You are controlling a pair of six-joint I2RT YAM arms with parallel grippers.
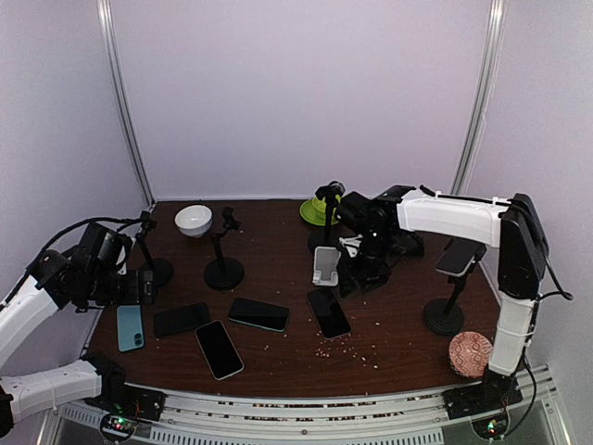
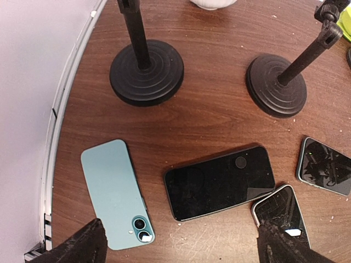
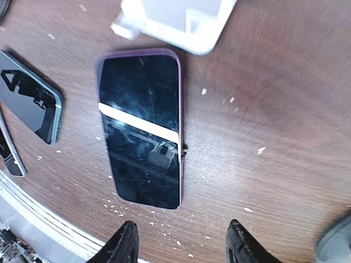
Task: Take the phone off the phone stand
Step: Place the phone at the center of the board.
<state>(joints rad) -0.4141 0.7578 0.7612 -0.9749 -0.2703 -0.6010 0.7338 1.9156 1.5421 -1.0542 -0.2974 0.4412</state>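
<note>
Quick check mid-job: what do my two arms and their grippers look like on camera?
The left arm and right arm have white shell links with black joints, and thin black cables looping alongside. The left gripper and right gripper each have two dark, matte, tapered fingers.

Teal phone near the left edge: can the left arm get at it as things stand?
Probably yes: the left end effector hangs open above the teal phone, nothing covers it, and the neighbouring black phone lies apart.

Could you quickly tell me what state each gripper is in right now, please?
Left gripper: open, holding nothing.
Right gripper: open, holding nothing.
</note>
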